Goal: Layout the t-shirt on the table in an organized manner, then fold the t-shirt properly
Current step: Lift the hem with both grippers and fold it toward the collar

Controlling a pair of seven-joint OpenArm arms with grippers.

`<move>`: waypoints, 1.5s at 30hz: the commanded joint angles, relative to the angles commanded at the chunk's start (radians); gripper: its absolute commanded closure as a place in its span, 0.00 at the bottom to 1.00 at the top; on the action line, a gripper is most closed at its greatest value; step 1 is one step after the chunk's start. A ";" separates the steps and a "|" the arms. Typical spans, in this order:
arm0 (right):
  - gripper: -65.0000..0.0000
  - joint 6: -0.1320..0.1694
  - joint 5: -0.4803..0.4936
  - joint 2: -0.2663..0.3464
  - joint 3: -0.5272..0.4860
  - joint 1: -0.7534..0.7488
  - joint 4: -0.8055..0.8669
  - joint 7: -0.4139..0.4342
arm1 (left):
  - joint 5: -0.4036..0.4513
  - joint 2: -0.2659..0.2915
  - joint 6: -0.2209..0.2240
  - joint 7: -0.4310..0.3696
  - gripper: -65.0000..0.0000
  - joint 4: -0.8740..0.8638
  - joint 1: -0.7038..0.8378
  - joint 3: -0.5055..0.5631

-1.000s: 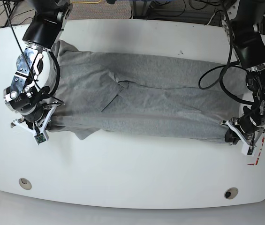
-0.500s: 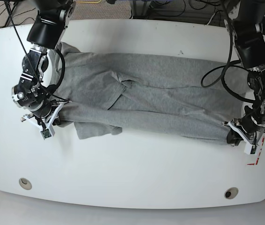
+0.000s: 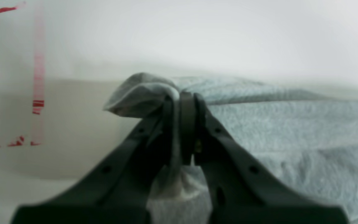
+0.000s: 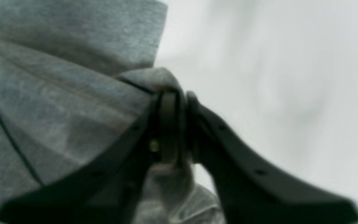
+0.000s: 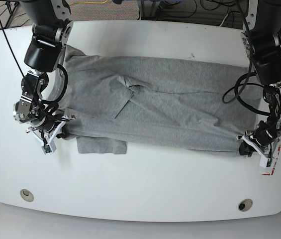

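The t-shirt is spread lengthwise across the middle of the desk, plain grey side up, stretched from the left of the base view to the right. 1 sleeve flap is seen poking out below the lower edge, left of centre, and a crease w/ a small fold is seen near the upper middle.

The left claw, at lower right of the base view, is closed on a bunched corner of the shirt; in the left wrist view a knot of grey cloth is pinched between the 2 tips, w/ the red-and-white tape mark just beside it on the desk. The right claw, at mid left of the base view, is likewise clamped on cloth; in the right wrist view a pinch of fabric is held at the tips.

Step in hand, as judged: the layout stage, w/ the lower edge held at both ends and kept taut. Folding is already begun.

Next move, as judged: the edge would need to be set flat, then the loose sleeve and centre crease smoothed before any further fold is made. Even tension from both claws would be called for, or the shirt will skew.
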 joint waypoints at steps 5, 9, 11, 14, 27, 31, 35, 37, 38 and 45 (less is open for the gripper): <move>0.32 0.000 0.005 0.003 0.000 0.008 0.000 0.018 | 0.002 -0.003 0.000 -0.015 0.98 -0.052 -0.021 0.000; 0.25 0.000 0.006 0.000 0.003 0.008 0.092 -0.031 | 0.002 -0.008 0.000 -0.014 0.98 -0.058 -0.025 0.000; 0.25 0.000 0.006 -0.005 -0.002 0.008 0.126 -0.046 | 0.002 -0.008 0.000 -0.014 0.98 -0.060 -0.025 0.000; 0.25 0.000 0.008 -0.011 -0.003 0.032 0.129 -0.048 | 0.002 -0.008 0.000 -0.012 0.98 -0.057 -0.025 0.000; 0.25 0.000 0.002 -0.055 -0.003 0.227 -0.290 0.127 | 0.002 -0.008 0.000 -0.011 0.98 -0.055 -0.021 0.000; 0.25 0.000 0.000 -0.051 -0.003 0.252 -0.411 0.198 | 0.002 -0.008 0.000 -0.011 0.98 -0.055 -0.021 0.000; 0.25 0.000 0.000 -0.048 -0.005 0.250 -0.465 0.262 | 0.002 -0.011 0.000 -0.011 0.98 -0.055 -0.021 0.000; 0.25 0.000 0.000 -0.048 -0.005 0.249 -0.482 0.267 | 0.002 -0.018 0.000 -0.011 0.98 -0.055 -0.021 0.000; 0.25 0.000 0.000 -0.051 -0.008 0.249 -0.493 0.267 | 0.000 -0.018 0.000 -0.011 0.98 -0.055 -0.021 0.000; 0.25 0.000 0.006 -0.064 -0.114 0.233 -0.516 0.275 | 0.000 -0.018 0.000 -0.011 0.98 -0.055 -0.021 0.000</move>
